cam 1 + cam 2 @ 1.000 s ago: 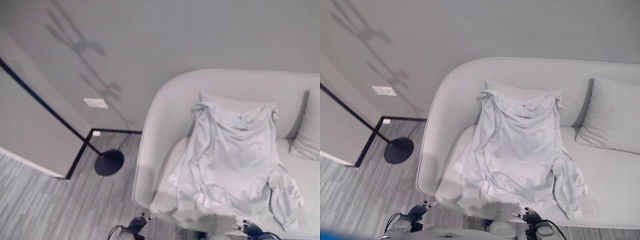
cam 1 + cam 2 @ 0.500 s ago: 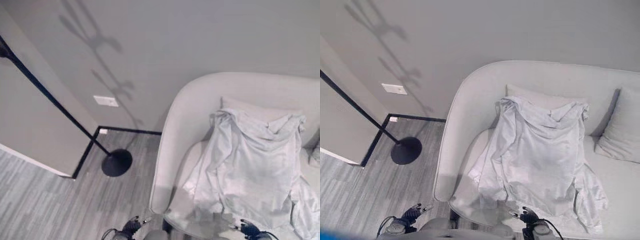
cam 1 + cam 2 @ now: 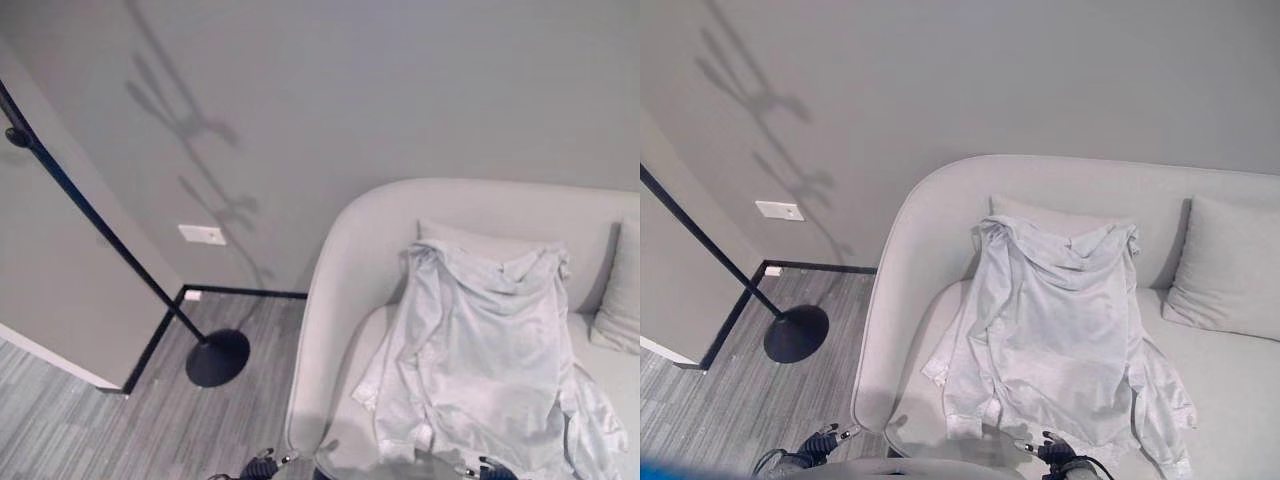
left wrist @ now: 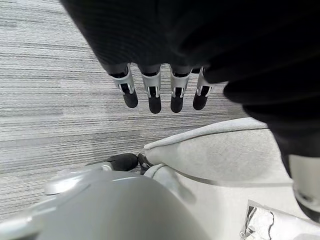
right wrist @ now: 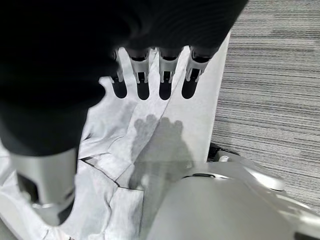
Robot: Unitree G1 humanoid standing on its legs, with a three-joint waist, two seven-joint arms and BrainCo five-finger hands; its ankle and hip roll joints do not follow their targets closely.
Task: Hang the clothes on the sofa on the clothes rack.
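Right wrist view shows your right hand (image 5: 150,80) hanging loose-fingered and empty over the shirt (image 3: 1055,340), which drapes the sofa (image 3: 940,240); your left hand (image 4: 160,90) is likewise relaxed beside the sofa. You're approaching: grasp next. Beyond the sofa's end stands the clothes rack (image 3: 215,358).

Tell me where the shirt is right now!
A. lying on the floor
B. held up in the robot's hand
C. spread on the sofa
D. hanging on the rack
C: the shirt lies spread over the sofa, its top draped up against the back cushion; the left hand and the right hand both hang open and hold nothing, and the black rack stands off on the floor.
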